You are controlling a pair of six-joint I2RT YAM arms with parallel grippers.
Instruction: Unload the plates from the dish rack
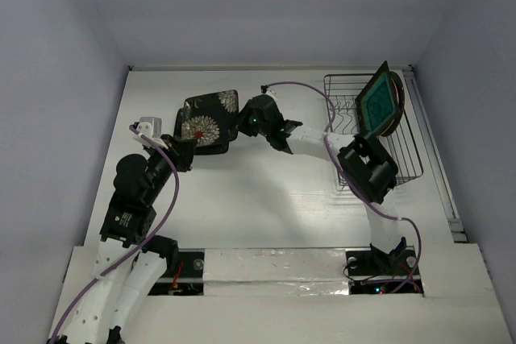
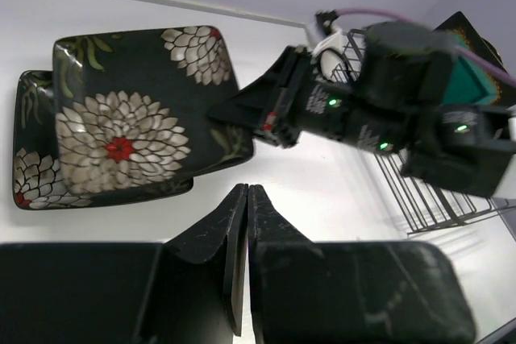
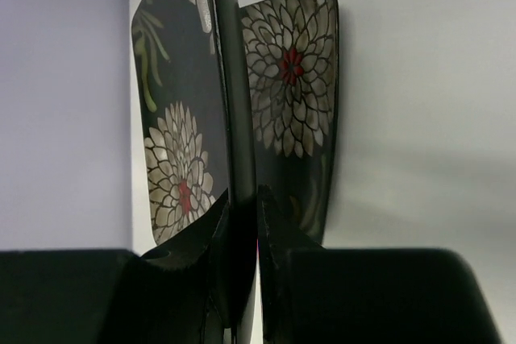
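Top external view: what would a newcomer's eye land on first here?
Two flowered black plates overlap far left of centre on the table, with the right hand clamped on the upper one's rim. Next comes the teal-centred plate, standing upright in the dish rack at far right.

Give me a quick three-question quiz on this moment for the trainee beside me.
1. True or false: the left jaws hold a plate.
2. How many flower plates are out of the rack? A one; B two; C three.
3. Fill in: the square plate standing upright in the rack has a ____ centre.

Key
1. False. The left jaws are shut on nothing. It is the right jaws that clamp a flower plate's rim.
2. B. Two are out, overlapping on the table.
3. Teal: the teal plate.
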